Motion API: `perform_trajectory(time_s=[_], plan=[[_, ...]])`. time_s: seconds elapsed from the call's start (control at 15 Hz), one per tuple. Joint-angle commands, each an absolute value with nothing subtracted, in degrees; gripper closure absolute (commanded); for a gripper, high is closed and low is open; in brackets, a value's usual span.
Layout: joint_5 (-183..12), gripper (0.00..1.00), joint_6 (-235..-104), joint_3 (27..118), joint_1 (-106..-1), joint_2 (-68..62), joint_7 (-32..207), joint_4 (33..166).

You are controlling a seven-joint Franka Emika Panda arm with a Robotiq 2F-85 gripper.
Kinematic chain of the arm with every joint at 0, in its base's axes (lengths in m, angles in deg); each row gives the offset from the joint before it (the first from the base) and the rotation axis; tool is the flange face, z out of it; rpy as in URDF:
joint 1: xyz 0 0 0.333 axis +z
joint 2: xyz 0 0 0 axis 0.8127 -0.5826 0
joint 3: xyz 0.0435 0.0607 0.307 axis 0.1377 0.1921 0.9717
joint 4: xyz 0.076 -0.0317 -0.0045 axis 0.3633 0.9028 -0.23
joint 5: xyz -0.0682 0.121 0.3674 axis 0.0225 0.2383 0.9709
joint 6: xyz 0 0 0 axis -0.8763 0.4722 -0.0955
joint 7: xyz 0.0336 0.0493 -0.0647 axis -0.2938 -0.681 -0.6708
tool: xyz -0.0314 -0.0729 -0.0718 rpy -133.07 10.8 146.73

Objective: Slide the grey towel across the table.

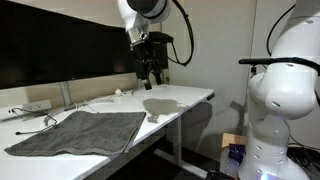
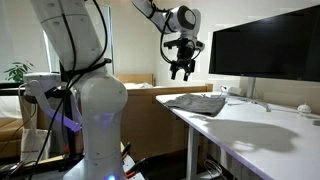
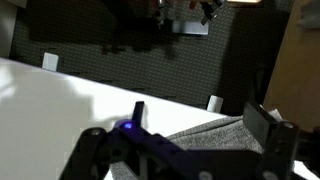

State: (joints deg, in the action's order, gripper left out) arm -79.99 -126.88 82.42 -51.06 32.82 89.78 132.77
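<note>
In an exterior view the grey towel point(image 1: 80, 132) lies spread flat on the white bench point(image 1: 190, 96), towards its near end. The pincer point(image 1: 148, 72) hangs high over the bench's edge, near the edge of the cloth. In an exterior view the grey towel point(image 2: 197, 103) shows only as a thin, foreshortened strip at the bench edge, and the robot's body point(image 2: 85, 100) fills the foreground. In the wrist view, dim and blurred, the pincer point(image 3: 200, 122) is released, its fingers apart with nothing between, and only a towel corner shows, cut off at the frame. The cloth looks soft, light and limp. Pushed from an edge it would likely bunch, so pressing down on it or pinching a corner and dragging seems better.
</note>
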Motion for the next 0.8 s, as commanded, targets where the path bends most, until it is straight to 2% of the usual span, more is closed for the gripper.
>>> perform_trajectory(time_s=[0.0, 0.4, 0.73], plan=[[-79.8, 0.00, -125.5, 82.8, -50.5, 31.8, 89.9, 131.8], [-82.1, 0.00, -125.6, 85.7, -49.3, 26.6, 91.0, 125.9], [-86.3, 0.00, -124.8, 87.7, -47.1, 18.1, 89.1, 115.6]])
